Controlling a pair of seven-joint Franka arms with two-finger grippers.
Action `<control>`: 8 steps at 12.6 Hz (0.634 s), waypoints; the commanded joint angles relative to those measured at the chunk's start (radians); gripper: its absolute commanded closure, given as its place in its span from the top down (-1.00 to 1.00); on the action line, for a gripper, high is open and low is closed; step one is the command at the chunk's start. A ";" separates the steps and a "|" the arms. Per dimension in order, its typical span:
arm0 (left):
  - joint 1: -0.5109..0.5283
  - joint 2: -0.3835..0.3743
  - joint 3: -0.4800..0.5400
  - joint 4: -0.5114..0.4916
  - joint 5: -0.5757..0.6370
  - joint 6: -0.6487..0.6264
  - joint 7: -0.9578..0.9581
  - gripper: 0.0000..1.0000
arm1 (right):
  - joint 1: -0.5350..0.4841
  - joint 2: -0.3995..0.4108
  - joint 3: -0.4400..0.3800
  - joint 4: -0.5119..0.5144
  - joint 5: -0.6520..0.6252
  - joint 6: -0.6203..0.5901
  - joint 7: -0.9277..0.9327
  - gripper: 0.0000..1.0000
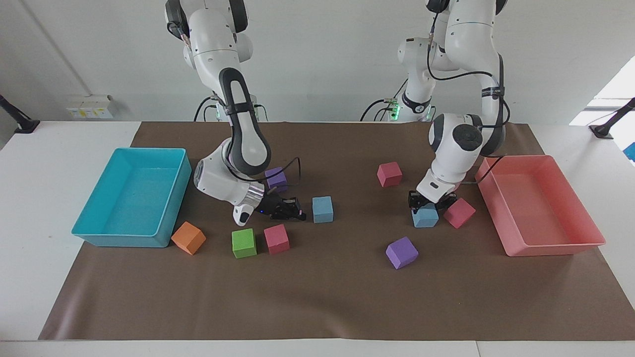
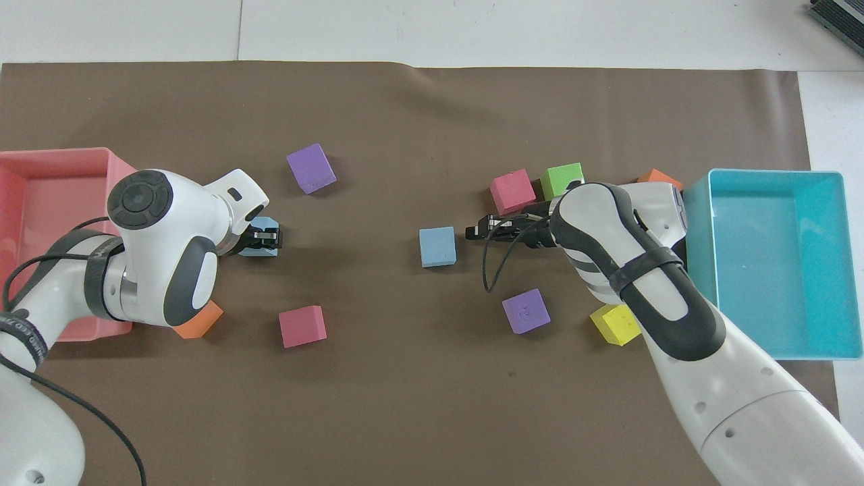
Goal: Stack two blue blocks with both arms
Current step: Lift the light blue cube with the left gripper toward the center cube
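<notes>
Under left gripper [image 1: 427, 202] — blue block [image 1: 425, 216], not yet clamped.

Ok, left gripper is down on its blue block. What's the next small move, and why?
Probably finish closing the left gripper, then lift it straight up a little. Its fingertips are still closing on the blue block, which sits on the mat close beside a pink cube, so rising first should clear that cube. The other blue block lies free beside the shut right gripper, which waits.
</notes>
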 commanded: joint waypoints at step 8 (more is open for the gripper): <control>-0.098 -0.027 0.011 0.180 0.016 -0.170 -0.125 -0.96 | -0.011 -0.002 0.002 -0.013 0.036 0.008 -0.023 -1.00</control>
